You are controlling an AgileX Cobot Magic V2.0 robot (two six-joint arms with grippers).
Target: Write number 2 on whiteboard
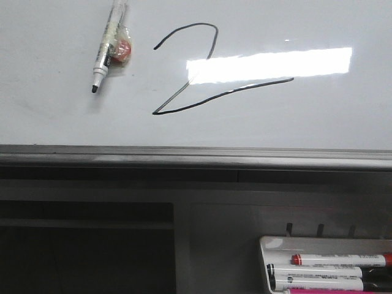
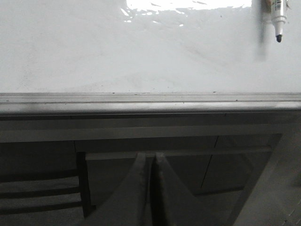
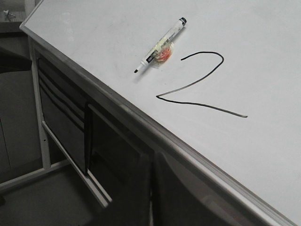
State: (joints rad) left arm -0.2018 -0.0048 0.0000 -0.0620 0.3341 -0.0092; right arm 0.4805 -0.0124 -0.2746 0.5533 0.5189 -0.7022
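Observation:
A black hand-drawn number 2 stands on the glossy whiteboard; it also shows in the right wrist view. An uncapped black-tipped marker lies on the board left of the 2, with a red lump in clear wrap beside it. The marker shows in the right wrist view and its tip in the left wrist view. My left gripper is shut and empty, below the board's grey edge. My right gripper is shut and empty, below the board's edge too. Neither gripper shows in the front view.
A small white tray with several markers sits at the lower right, below the board. Dark frame and shelf parts lie under the board's grey metal edge. A bright light reflection crosses the 2.

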